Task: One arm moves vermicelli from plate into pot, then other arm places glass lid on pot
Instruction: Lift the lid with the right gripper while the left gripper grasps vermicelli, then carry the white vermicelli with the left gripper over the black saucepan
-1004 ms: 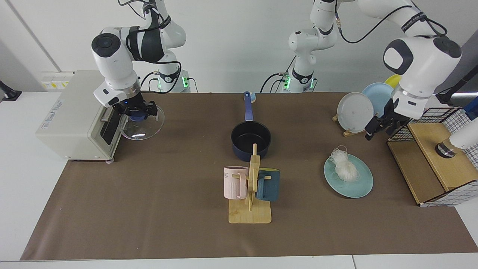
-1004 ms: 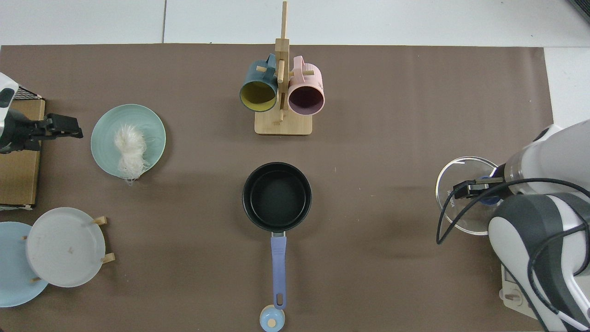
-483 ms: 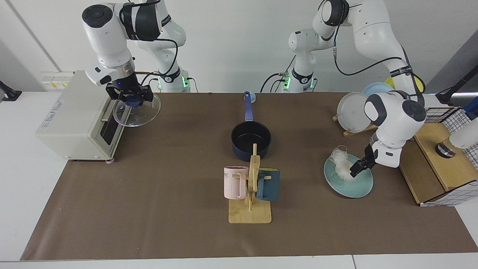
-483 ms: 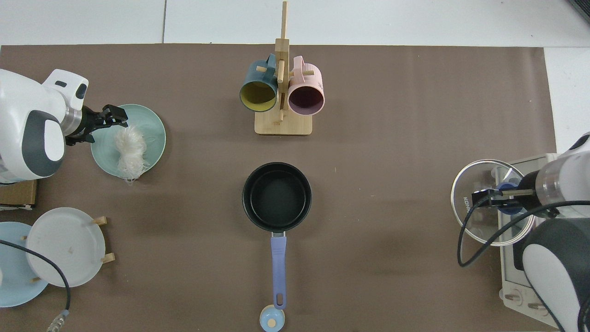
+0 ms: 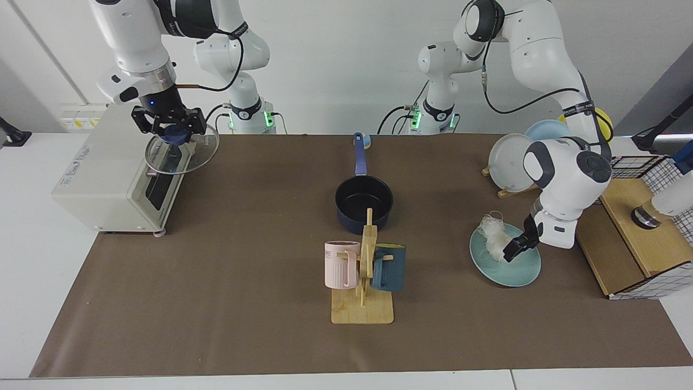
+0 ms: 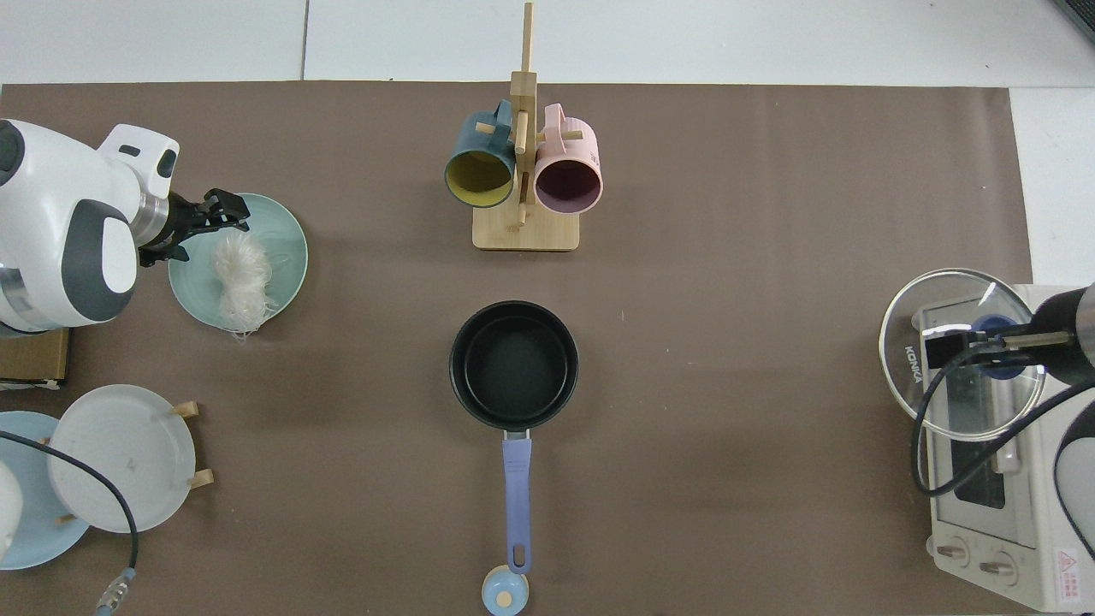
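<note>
Brown paper covers the table [image 5: 216, 303]; neither step is done yet. Still empty, the pot [image 5: 364, 203] sits well apart from both grippers. At the vermicelli [image 5: 497, 236] on the plate [image 5: 517, 271], the left gripper [image 5: 515, 248] has fingers parted and empty. High over the toaster oven [image 5: 103, 173], the right gripper [image 5: 172, 127] clamps the glass lid [image 5: 181, 154] by its knob.

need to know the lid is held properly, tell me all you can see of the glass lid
The glass lid is a round disc of clear glass with a thin metal rim, a blue centre knob and pale lettering near its edge. The right gripper is shut on the knob and holds the lid in the air, roughly level with a slight tilt, above the front of the toaster oven. Only the gripper appears to touch it. It is well away from the pot.
</note>
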You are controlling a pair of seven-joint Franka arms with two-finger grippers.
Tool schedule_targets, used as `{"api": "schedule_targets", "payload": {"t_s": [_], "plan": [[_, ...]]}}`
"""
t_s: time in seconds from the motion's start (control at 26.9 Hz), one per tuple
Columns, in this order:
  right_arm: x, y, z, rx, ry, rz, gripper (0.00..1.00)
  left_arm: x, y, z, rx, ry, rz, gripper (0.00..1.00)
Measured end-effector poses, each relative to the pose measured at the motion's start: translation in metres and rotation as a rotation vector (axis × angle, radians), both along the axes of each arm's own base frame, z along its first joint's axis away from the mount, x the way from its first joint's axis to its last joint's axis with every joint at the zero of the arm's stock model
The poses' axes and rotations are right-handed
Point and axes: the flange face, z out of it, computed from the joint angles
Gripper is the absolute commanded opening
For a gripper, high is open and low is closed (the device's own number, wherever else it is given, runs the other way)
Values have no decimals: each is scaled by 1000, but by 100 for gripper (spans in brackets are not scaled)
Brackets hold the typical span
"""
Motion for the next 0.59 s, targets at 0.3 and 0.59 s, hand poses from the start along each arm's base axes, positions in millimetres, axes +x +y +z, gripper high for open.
{"api": "schedule_targets", "payload": {"t_s": [0.3, 0.59], "plan": [[16, -6, -12, -4, 21, -14, 0, -2, -18, -19, -3, 19, -14, 88], [36, -6, -19, -10, 28, -15, 0, -6, -19, -28, 2, 33, -18, 0]]}}
